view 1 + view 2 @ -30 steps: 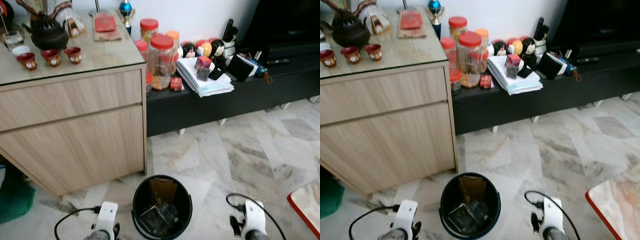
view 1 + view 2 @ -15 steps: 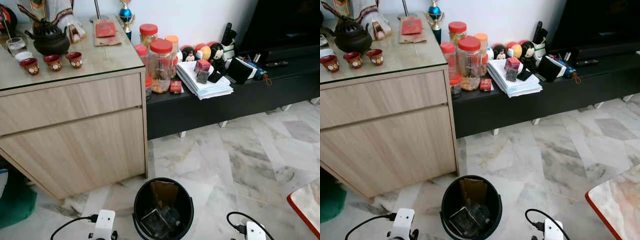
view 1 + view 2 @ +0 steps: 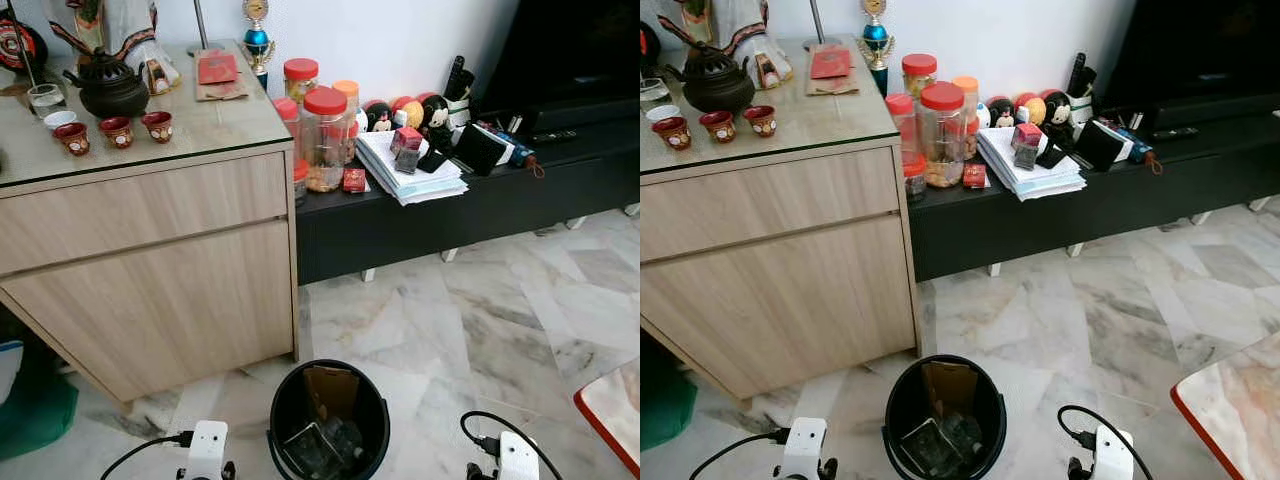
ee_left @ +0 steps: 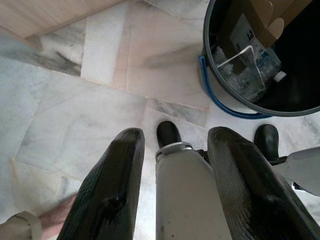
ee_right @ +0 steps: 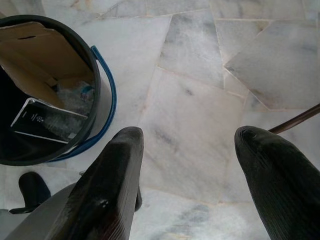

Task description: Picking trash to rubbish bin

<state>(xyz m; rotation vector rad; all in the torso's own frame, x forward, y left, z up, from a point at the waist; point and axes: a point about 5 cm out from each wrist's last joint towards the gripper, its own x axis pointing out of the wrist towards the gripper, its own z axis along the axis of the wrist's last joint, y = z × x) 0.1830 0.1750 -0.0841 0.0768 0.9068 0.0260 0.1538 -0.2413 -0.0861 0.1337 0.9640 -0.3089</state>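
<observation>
Black rubbish bin (image 3: 328, 420) sits on the marble floor (image 3: 480, 320) between both arms, cardboard and plastic inside, left gripper (image 4: 172, 175) and right gripper (image 5: 192, 165) spread empty, so best scan calmly for remaining trash.

Glossy marble floor (image 3: 480, 320), wood-grain cabinet (image 3: 150, 270)

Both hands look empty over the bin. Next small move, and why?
Probably turn to look for more trash. The bin already holds cardboard and a clear plastic pack. The left hand and right hand are open with nothing between the fingers, and the marble floor near the bin shows no litter.
</observation>
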